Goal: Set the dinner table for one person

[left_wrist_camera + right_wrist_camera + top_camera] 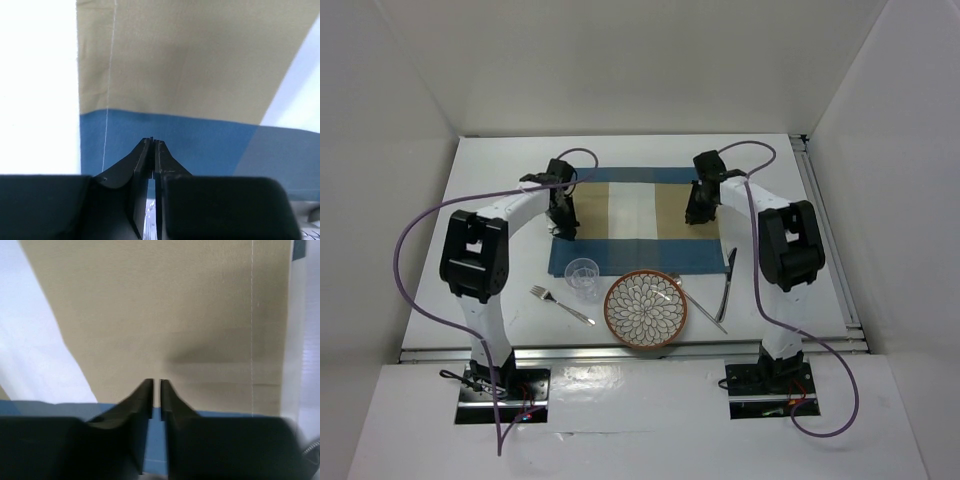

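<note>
Top view: white table [500, 180] under a striped placemat [640, 215]. Left gripper [563, 232] at its left edge, right gripper [698, 215] at its right edge, bowl [645, 309] just nearer than it.
Left wrist: jaws pressed together above the placemat.
Right wrist: jaws all but together, with 1 thin slit between them.

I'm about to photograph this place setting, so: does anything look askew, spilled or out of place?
Nothing is spilled or broken. The fork, knife and spoon lie slanted on the bare table, not squared beside the patterned bowl. The bowl sits in front of the striped placemat rather than on it.
</note>
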`<state>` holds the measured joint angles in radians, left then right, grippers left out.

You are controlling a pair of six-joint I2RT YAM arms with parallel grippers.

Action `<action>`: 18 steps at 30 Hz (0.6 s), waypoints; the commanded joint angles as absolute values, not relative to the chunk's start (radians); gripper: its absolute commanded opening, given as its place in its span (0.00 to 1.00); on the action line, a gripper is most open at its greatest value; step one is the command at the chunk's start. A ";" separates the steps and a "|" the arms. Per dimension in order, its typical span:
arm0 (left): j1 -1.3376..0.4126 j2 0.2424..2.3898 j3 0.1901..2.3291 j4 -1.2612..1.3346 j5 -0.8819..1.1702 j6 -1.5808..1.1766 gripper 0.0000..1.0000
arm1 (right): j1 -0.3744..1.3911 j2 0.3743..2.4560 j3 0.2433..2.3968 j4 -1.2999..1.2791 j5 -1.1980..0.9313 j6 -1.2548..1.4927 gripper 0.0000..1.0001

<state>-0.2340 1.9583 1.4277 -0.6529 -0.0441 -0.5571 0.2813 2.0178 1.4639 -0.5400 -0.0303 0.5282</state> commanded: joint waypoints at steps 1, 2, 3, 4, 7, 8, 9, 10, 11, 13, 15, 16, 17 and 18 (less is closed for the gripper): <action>-0.230 1.872 1.479 -0.692 -0.081 -0.560 0.21 | 0.301 1.898 1.520 -0.615 0.026 0.511 0.27; -0.230 1.859 1.488 -0.705 -0.081 -0.560 0.21 | 0.301 1.823 1.475 -0.615 0.026 0.520 0.41; -0.230 1.826 1.488 -0.706 -0.090 -0.551 0.24 | 0.301 1.780 1.444 -0.615 0.026 0.520 0.49; -0.230 1.804 1.499 -0.716 -0.106 -0.551 0.28 | 0.301 1.735 1.369 -0.615 0.026 0.531 0.55; -0.221 1.706 1.489 -0.730 -0.117 -0.540 0.35 | 0.310 1.548 1.200 -0.606 -0.047 0.552 0.70; -0.221 1.681 1.489 -0.739 -0.117 -0.528 0.38 | 0.320 1.455 1.157 -0.617 -0.066 0.561 0.73; -0.221 1.654 1.480 -0.739 -0.127 -0.528 0.41 | 0.330 1.413 1.114 -0.617 -0.089 0.587 0.74; -0.221 1.591 1.471 -0.750 -0.127 -0.528 0.43 | 0.356 1.372 1.032 -0.617 -0.135 0.603 0.78; -0.221 1.560 1.448 -0.750 -0.117 -0.528 0.45 | 0.374 1.297 0.991 -0.626 -0.150 0.623 0.79; -0.221 1.502 1.422 -0.750 -0.101 -0.528 0.48 | 0.412 1.232 0.916 -0.626 -0.178 0.699 0.82; -0.221 1.424 1.387 -0.750 -0.077 -0.538 0.49 | 0.466 1.154 0.805 -0.615 -0.199 0.782 0.84; -0.221 1.402 1.376 -0.750 -0.068 -0.548 0.49 | 0.497 1.135 0.769 -0.606 -0.210 0.807 0.84; -0.221 1.384 1.353 -0.750 -0.058 -0.548 0.49 | 0.508 1.120 0.700 -0.592 -0.222 0.828 0.84; -0.221 1.352 1.344 -0.736 -0.040 -0.548 0.49 | 0.517 1.097 0.671 -0.566 -0.232 0.868 0.84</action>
<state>-0.2256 1.4002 1.3849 -0.7261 -0.0849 -0.5507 0.4911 1.1393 0.7647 -0.5812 -0.1802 0.7330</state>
